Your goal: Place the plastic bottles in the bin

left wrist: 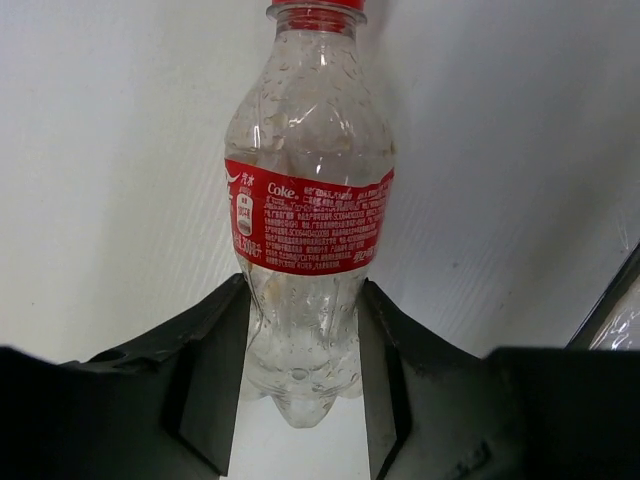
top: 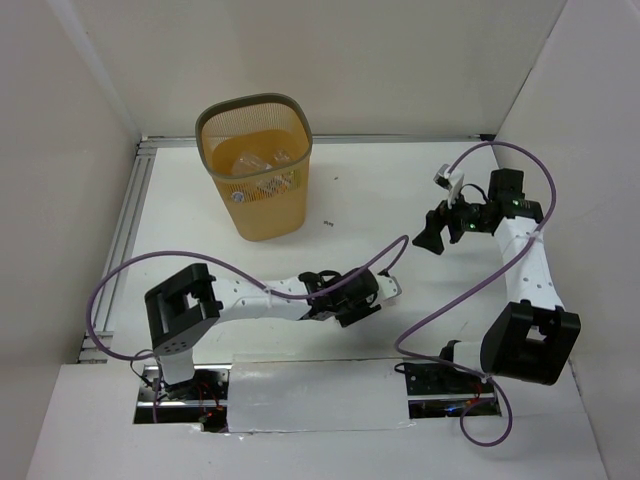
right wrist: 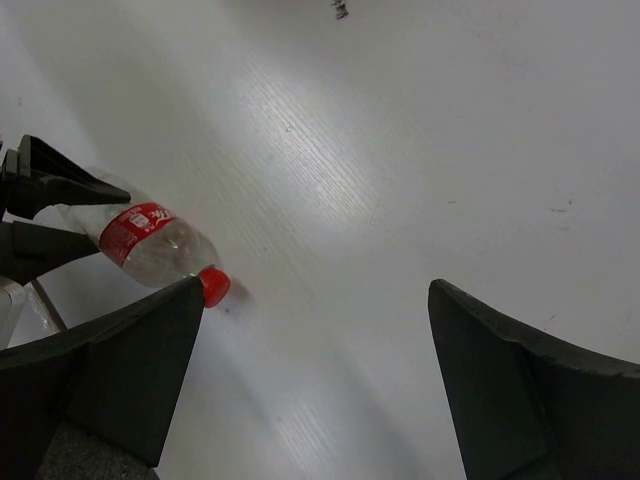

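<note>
A clear plastic bottle (left wrist: 305,200) with a red label and red cap lies on the white table, cap pointing away from my left wrist. My left gripper (left wrist: 302,290) is shut on its lower body, one finger pressed against each side. In the top view that gripper (top: 378,291) sits at centre front. The bottle also shows in the right wrist view (right wrist: 150,240). My right gripper (right wrist: 317,288) is open and empty, held above the table at the right (top: 436,231). The orange mesh bin (top: 262,215) stands at the back left and holds some clear bottles (top: 252,160).
Purple cables (top: 440,300) loop from both arms over the table. A small dark speck (top: 328,223) lies right of the bin. A metal rail (top: 125,220) runs along the table's left edge. White walls close in the left, back and right sides.
</note>
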Robot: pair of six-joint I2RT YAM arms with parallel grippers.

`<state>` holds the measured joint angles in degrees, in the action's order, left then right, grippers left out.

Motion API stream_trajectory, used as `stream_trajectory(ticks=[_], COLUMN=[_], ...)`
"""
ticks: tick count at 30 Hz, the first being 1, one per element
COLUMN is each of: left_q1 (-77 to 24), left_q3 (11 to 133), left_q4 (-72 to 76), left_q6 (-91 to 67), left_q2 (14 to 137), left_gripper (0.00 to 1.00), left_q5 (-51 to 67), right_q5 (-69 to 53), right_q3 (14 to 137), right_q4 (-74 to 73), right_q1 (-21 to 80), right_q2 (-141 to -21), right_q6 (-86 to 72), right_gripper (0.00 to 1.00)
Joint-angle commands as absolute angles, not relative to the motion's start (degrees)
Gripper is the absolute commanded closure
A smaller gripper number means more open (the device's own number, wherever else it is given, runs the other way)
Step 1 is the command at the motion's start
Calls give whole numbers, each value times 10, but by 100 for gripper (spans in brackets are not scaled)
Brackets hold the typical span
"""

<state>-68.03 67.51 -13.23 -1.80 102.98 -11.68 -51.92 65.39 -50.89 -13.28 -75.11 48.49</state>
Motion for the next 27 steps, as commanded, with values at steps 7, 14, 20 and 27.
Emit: stream_trajectory(ticks=[7, 14, 20, 27], left_q1=[-645, -564, -459, -316], left_q3=[679, 729, 837, 877], left_q4=[-153, -184, -165, -35], left_q6=[-28, -33, -45, -110], left_q2=[946, 811, 748, 743], left_gripper=[88, 88, 90, 94], left_q5=[-54, -62, 2, 19], right_q5=[-536, -541, -552, -527], right_q3=[657, 657, 639, 628], right_q4=[-544, -544, -539, -565], right_q1=[-152, -176, -181, -153], right_q2=[-737, -731, -731, -737], right_q6=[507, 507, 517, 544], right_gripper=[0, 1, 30, 91])
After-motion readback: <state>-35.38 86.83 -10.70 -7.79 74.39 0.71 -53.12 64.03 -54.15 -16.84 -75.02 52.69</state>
